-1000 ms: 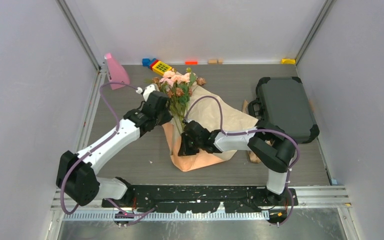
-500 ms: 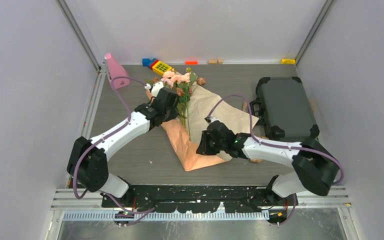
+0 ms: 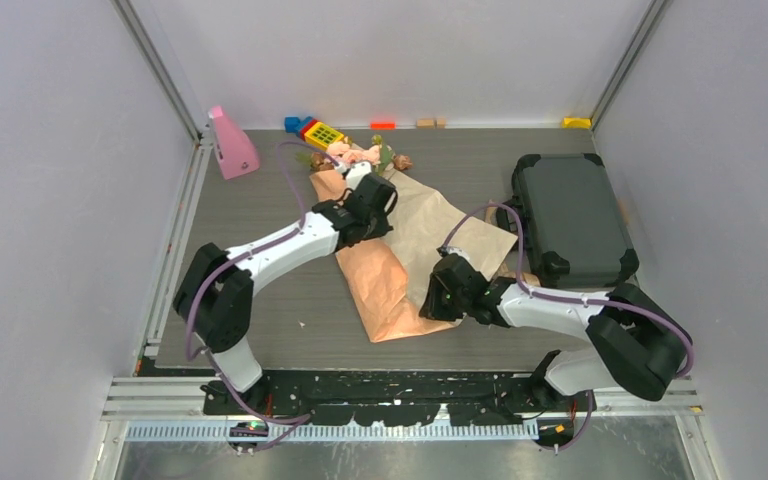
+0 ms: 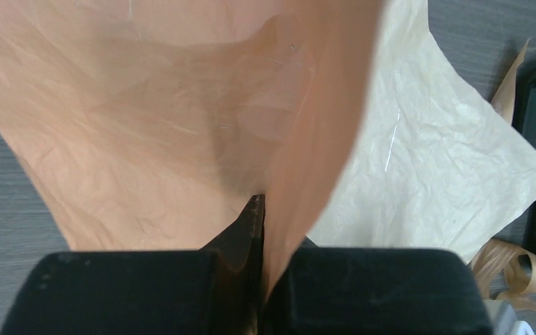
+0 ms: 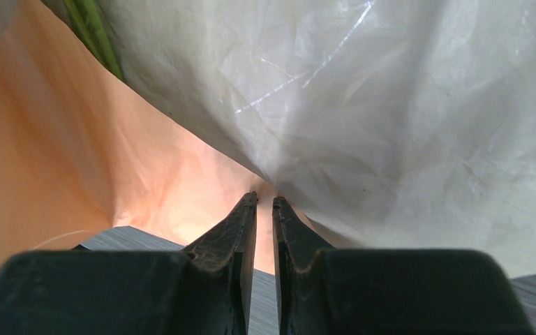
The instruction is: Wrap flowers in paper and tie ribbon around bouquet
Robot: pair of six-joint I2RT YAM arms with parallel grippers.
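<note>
While you fold paper (image 4: 146, 139) over flowers (image 3: 365, 155), left gripper (image 4: 259, 202) pinches peach flap shut tight, pulls it across. Right gripper (image 5: 265, 199) at paper's 4 o'clock edge, jaws bit apart, holds nothing. Flower heads poke out at 12 o'clock.

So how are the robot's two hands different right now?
The left gripper is shut tight, pinching a fold of the paper; the right gripper is open just a slit, with nothing seen inside it. The left gripper reaches far out, close to the flowers; the right gripper sits at the paper's nearer edge. Both are black, and both point at the paper.
</note>
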